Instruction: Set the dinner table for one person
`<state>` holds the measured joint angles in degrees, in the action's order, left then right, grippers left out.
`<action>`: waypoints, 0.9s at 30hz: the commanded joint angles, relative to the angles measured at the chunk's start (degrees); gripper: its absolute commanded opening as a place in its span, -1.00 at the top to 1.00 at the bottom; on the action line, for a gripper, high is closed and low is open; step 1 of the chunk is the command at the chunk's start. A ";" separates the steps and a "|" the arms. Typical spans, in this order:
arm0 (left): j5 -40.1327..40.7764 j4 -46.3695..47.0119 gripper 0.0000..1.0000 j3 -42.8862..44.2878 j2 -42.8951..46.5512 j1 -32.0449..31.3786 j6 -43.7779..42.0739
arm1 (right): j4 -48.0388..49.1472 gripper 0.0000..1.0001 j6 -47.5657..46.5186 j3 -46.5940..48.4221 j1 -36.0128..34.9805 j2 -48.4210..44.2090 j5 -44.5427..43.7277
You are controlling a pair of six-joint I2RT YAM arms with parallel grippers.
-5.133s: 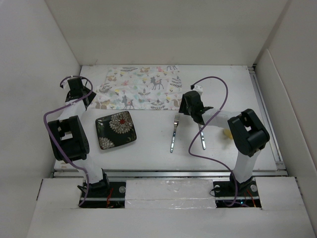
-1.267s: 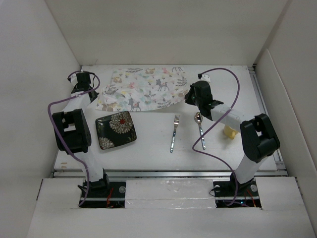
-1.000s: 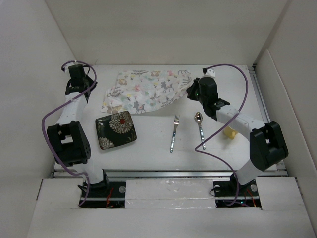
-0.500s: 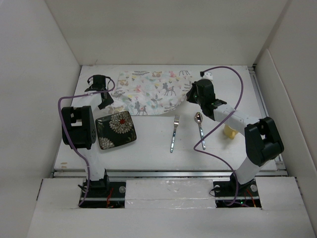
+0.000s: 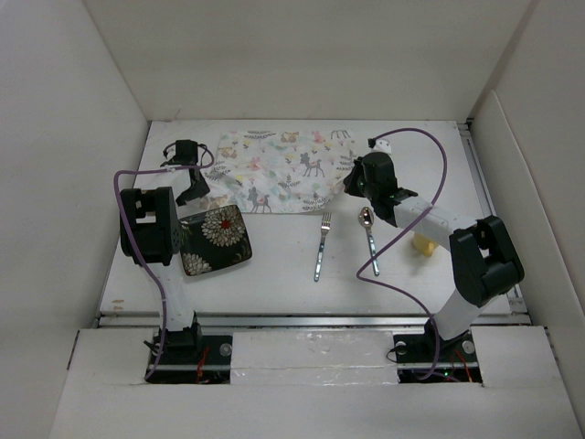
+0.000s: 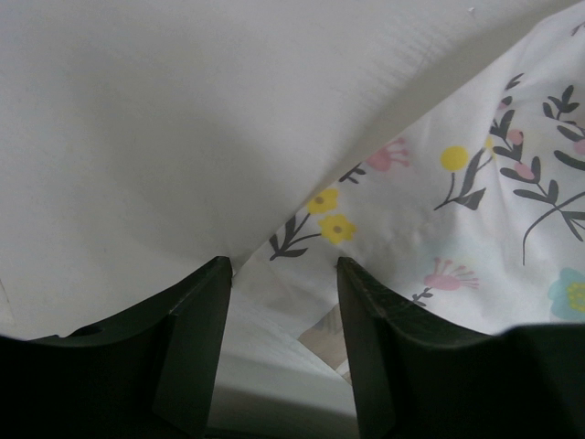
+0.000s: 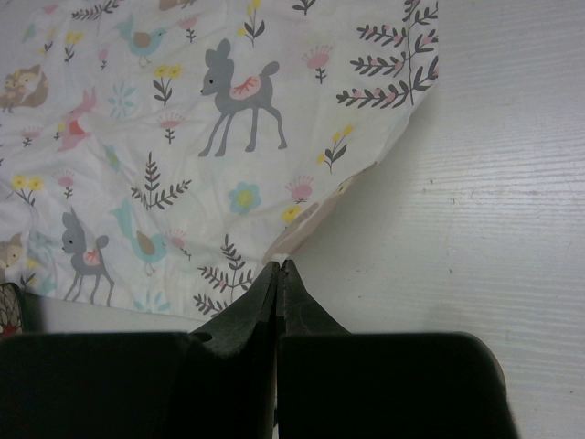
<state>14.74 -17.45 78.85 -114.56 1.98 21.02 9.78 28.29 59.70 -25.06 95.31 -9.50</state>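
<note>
Mat (image 5: 274,169) lies spread in the upper frame, right pincer (image 7: 279,265) clenched on its corner, left pincer (image 6: 283,265) released; plate (image 5: 215,240), fork (image 5: 321,245) and spoon (image 5: 369,240) wait unplaced on the bench (image 5: 274,283).

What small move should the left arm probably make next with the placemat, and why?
Probably close the left gripper. It stands open around one near corner of the placemat, while the right gripper is already shut on the other near corner. With both corners held, the arms could pull the cloth flat across the dinner table.
</note>
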 commanded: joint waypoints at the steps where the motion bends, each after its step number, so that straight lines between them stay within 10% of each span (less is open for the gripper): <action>1: 0.82 -3.12 0.09 0.52 -3.12 0.31 -1.33 | 3.84 1.00 -0.17 0.41 0.36 -0.74 1.06; 7: -0.06 -2.24 1.00 1.39 -3.56 0.31 -1.07 | 3.93 1.00 -0.08 0.41 -0.17 -0.56 1.06; 18: -8.31 -0.12 1.00 9.29 10.66 0.31 4.38 | -1.77 1.00 -1.66 8.93 0.36 -1.96 0.10; 27: -19.82 1.96 1.00 21.53 25.69 2.49 8.86 | -8.99 1.00 -6.06 14.92 2.64 -20.41 -5.18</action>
<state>0.36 -18.52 98.43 -97.23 2.33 26.96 1.21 24.67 70.83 -24.08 82.85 -11.42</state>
